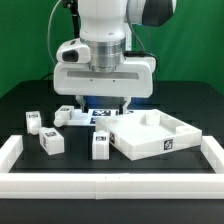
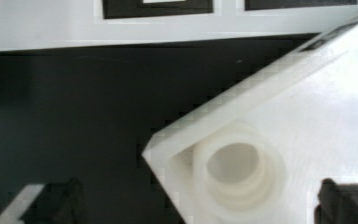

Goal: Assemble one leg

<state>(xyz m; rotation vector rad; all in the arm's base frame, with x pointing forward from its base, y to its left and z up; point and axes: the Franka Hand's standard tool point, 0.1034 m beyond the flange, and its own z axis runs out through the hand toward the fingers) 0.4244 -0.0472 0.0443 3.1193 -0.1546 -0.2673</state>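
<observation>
Wrist view | fingers (image 2: pixel 51 203) spread, empty | tray (image 2: pixel 300 95) corner between them; round socket in tray

white leg (image 1: pixel 51 143), black table (image 1: pixel 22 104)

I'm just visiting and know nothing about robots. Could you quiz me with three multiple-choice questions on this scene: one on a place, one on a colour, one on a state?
1. In the exterior view, the big white tray lies: A. left; B. right; C. in the gripper.
2. The table top is: A. black; B. red; C. brown.
3. The gripper is: A. open; B. shut on a leg; C. shut on the tray.

Answers: 1 B, it sits at that view's right. 2 A, the bare surface is black. 3 A, the wrist view shows its fingers wide apart.
</observation>
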